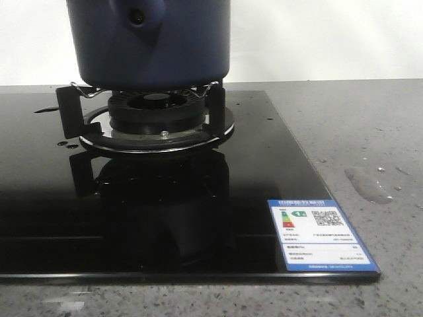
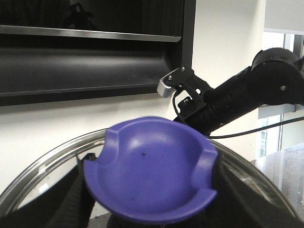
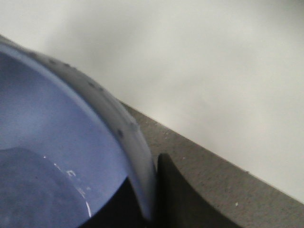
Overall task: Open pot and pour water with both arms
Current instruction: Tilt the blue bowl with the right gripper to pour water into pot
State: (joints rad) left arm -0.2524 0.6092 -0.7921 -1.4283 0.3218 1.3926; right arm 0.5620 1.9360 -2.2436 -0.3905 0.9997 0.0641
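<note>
The dark navy pot [image 1: 149,46] fills the top of the front view, its handle stub [image 1: 137,16] facing the camera and its base at the burner's supports; I cannot tell whether it rests on them. My grippers are out of the front view. My left gripper [image 2: 149,192] is shut on the blue lid knob [image 2: 149,175] and holds the glass lid [image 2: 47,161] up in the air. My right gripper [image 3: 147,204] is shut on the rim of a separate blue container, one finger inside and one finger [image 3: 178,194] outside. Water [image 3: 33,190] shows inside the blue container.
The gas burner [image 1: 157,109] sits on a black glass cooktop [image 1: 132,218] with an energy label [image 1: 318,234] at its front right corner. A wet patch [image 1: 370,183] lies on the grey counter to the right. The right arm [image 2: 237,99] and a range hood [image 2: 90,57] show beyond the lid.
</note>
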